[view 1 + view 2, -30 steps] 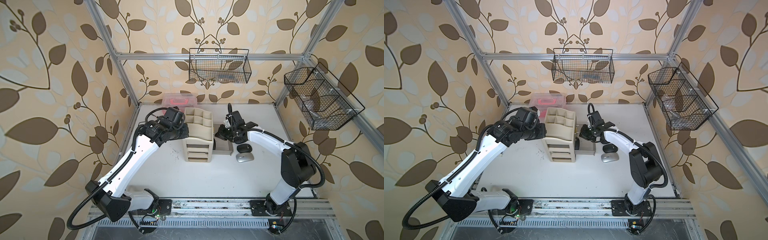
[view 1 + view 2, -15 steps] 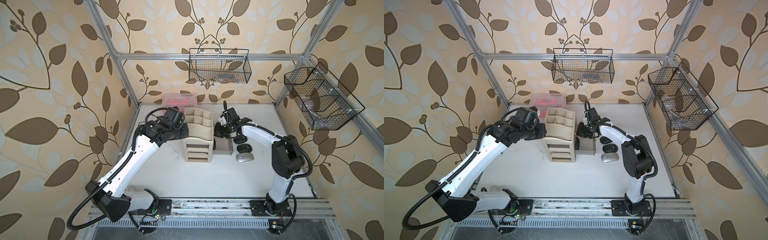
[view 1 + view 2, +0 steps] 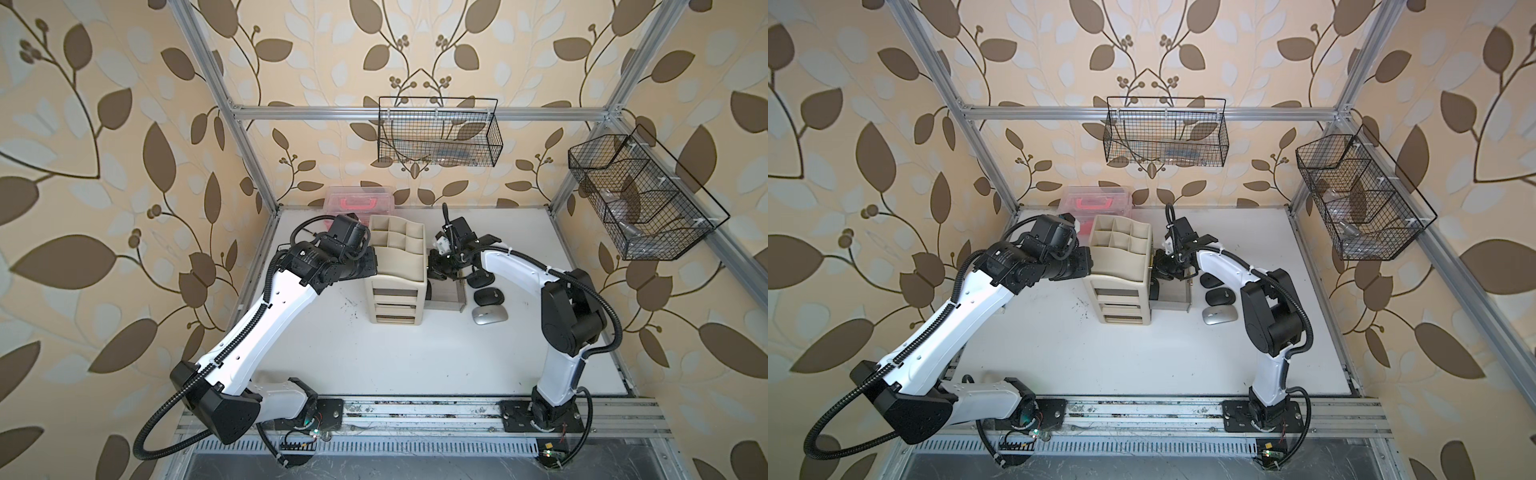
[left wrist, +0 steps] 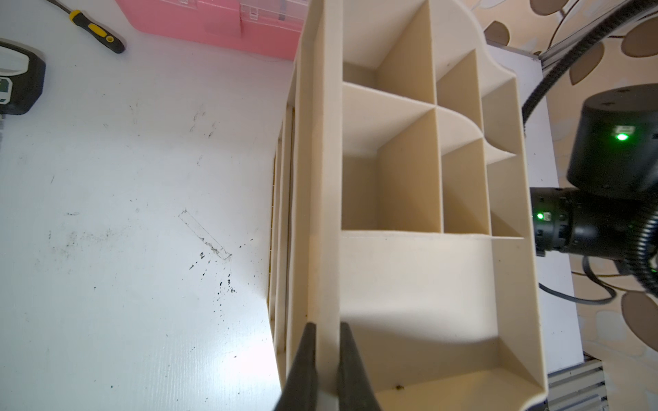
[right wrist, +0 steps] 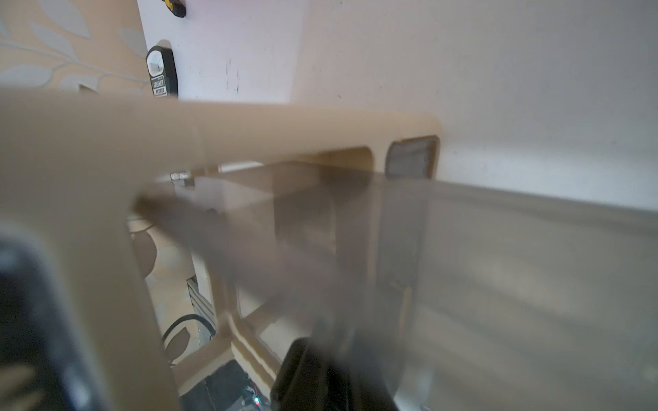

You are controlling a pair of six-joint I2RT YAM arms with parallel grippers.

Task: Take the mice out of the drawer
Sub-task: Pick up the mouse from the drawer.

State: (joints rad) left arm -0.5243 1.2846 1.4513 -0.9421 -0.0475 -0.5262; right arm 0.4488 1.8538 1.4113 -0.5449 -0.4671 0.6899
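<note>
Black and silver-grey, three mice point(image 3: 489, 296) already lie on the table point(image 3: 374, 365) just beside the pulled-out drawer point(image 3: 446, 297), so the job looks partly done, with whatever remains inside yet to come out. The right gripper point(image 3: 441, 270) hangs low over the drawer's inner end by the beige organizer point(image 3: 397, 257), but I cannot tell whether its jaws pinch a mouse. The left gripper point(image 4: 327, 325) is clamped on the organizer's wall, apparently steadying it.

Both top views are bright, evenly lit and sharp. The right wrist view is badly blurred across the beige plastic organiser point(image 5: 285, 131); the left wrist view shows glare on the scuffed white tabletop point(image 4: 142, 302).
</note>
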